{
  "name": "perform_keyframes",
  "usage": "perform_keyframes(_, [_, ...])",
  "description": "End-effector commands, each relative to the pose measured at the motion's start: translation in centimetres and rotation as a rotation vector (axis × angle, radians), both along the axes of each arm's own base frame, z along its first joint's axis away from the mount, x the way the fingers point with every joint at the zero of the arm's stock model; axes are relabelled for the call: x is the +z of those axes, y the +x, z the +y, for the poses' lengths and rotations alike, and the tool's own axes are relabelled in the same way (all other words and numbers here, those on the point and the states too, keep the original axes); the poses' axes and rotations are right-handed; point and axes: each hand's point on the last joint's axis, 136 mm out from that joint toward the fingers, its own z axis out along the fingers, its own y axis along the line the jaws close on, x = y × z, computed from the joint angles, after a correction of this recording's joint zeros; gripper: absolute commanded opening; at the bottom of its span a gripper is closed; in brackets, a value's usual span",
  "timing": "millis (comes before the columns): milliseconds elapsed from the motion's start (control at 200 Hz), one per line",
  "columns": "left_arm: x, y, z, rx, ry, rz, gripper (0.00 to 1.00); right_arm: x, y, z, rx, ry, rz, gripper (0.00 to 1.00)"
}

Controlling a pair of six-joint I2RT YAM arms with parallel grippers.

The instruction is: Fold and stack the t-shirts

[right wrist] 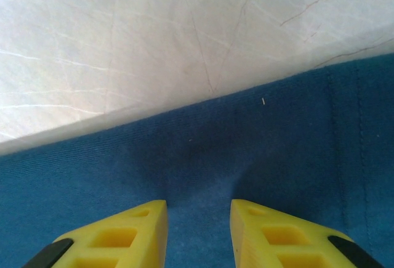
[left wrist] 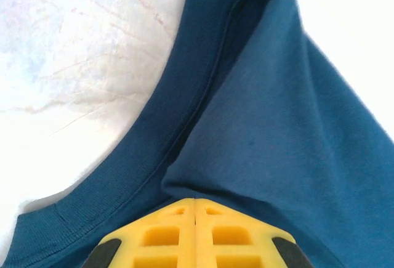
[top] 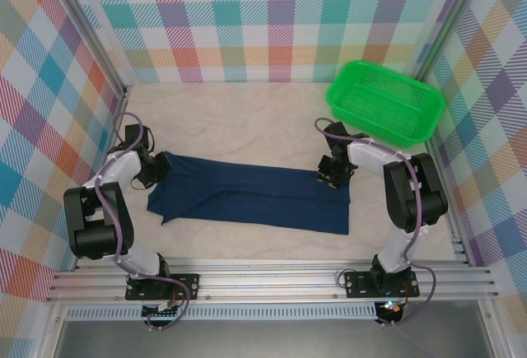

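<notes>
The dark navy t-shirt (top: 255, 193) lies on the table as a long folded strip running left to right. My left gripper (top: 156, 169) sits at its left end, near the ribbed collar (left wrist: 123, 175). Its yellow jaws are pressed together, and a raised fold of the t-shirt (left wrist: 277, 126) is pinched at the tips of the left gripper (left wrist: 196, 201). My right gripper (top: 329, 179) is at the strip's far right corner. In the right wrist view the right gripper (right wrist: 198, 205) stands open, fingers down on the t-shirt (right wrist: 246, 138), with a low ridge of cloth between them.
A green plastic basket (top: 385, 103) stands at the back right, just behind the right arm. Pale table surface (top: 239, 119) stretches behind the shirt. Checkered walls close in the left, back and right sides.
</notes>
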Motion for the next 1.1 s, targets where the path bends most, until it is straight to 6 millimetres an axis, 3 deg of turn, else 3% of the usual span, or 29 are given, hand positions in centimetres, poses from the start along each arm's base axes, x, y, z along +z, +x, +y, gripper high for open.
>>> perform_keyframes(0, [1.6,0.7,-0.2,0.000,0.007,-0.024,0.00,-1.7,-1.4,-0.6,0.010,-0.028,0.068,0.32])
perform_keyframes(490, [3.4,2.9,-0.4,-0.020,0.022,-0.056,0.00,-2.6,-1.9,-1.0,0.017,-0.048,0.100,0.32])
perform_keyframes(1020, [-0.2,1.3,0.2,-0.032,0.071,0.078,0.00,-2.4,-1.6,-0.9,0.017,-0.048,0.101,0.32])
perform_keyframes(1095, [0.0,1.1,0.4,-0.020,0.081,0.094,0.15,-2.3,-1.5,-0.8,0.019,-0.046,0.097,0.33])
